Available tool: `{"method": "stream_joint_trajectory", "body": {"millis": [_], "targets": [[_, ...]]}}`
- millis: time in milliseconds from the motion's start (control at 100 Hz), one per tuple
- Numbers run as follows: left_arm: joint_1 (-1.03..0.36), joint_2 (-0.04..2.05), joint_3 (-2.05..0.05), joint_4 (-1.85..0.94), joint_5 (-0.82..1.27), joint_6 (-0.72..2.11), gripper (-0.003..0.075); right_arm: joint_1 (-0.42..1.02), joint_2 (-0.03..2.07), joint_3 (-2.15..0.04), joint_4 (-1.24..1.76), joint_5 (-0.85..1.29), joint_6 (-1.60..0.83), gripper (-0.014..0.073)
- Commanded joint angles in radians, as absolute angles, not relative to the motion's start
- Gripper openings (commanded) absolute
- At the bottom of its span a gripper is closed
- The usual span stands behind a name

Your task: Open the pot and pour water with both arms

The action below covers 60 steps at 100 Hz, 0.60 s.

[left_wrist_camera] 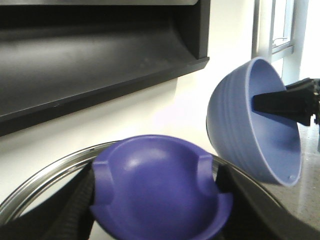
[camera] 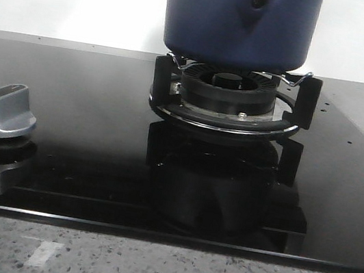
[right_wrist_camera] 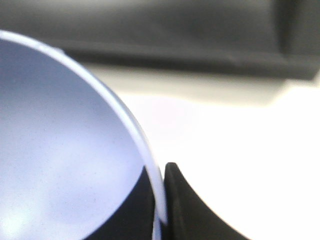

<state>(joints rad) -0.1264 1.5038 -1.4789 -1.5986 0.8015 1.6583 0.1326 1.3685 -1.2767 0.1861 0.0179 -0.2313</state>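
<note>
A large dark-blue round pot [camera: 242,21] with matte straight sides is shown resting on the black burner grate [camera: 229,99] of a glossy black glass cooktop [camera: 86,128], its handle stub with a small round hole facing the camera. A silver control knob [camera: 4,110] is seen well apart to the left. The left end effector [left_wrist_camera: 157,200] is closed on the purple knob [left_wrist_camera: 160,190] of a steel-rimmed lid [left_wrist_camera: 45,172]. The right end effector [right_wrist_camera: 160,205] is clamped on the rim of a light-blue rounded bowl [left_wrist_camera: 250,120], held tilted.
</note>
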Motion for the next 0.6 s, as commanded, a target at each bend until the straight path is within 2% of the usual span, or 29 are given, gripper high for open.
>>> {"method": "stream_joint_trajectory", "body": {"millis": [0,140,330,590], "targets": [[-0.136,1.452,-1.515,-1.698,0.829,1.656,0.0347,0.059,1.325,-1.393,0.217,0.233,-0.224,-0.0047],[-0.173,1.452,-1.515,-1.698,0.833,1.656,0.0347,-0.097,1.329,-1.478,0.223,0.606,-0.175,-0.0047],[-0.225,1.454,-1.515,-1.698,0.833,1.656,0.0347,-0.295,1.380,-1.474,0.223,0.961,-0.134,-0.0047],[-0.235,1.456,-1.515,-1.698,0.833,1.656,0.0347,-0.387,1.471,-1.351,0.223,1.006,-0.134,-0.0047]]}}
